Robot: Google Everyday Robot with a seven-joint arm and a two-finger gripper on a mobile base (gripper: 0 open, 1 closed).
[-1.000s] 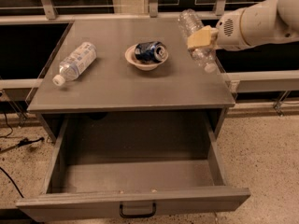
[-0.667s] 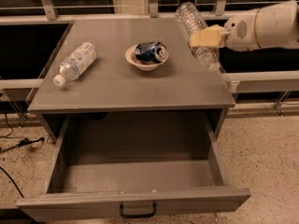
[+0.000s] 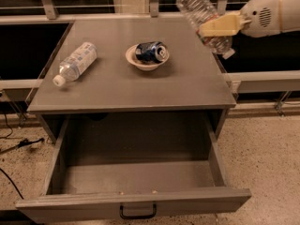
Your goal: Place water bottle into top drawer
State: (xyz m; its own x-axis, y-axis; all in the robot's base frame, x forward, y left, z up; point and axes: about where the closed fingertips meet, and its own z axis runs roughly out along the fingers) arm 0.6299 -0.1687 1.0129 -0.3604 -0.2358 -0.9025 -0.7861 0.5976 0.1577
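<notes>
Greys below, cream and white above

We see the cream-yellow gripper (image 3: 216, 28) at the upper right, over the cabinet's back right corner, clasped round the clear, ribbed water bottle (image 3: 194, 3) with its white cap; the arm (image 3: 276, 13) behind it is white. The cabinet top (image 3: 126, 90) and the top drawer (image 3: 187, 203) are plain matt grey, the drawer handle (image 3: 137, 213) black. A white bowl (image 3: 140, 63) holds a blue-and-silver can (image 3: 151, 51); the other bottle (image 3: 77, 61) wears a white-and-blue label and a white cap. The floor (image 3: 267, 153) is beige, speckled dark.

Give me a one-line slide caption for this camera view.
Claw holds the water bottle tilted above the cabinet's far corner; the top drawer stands open in front.
</notes>
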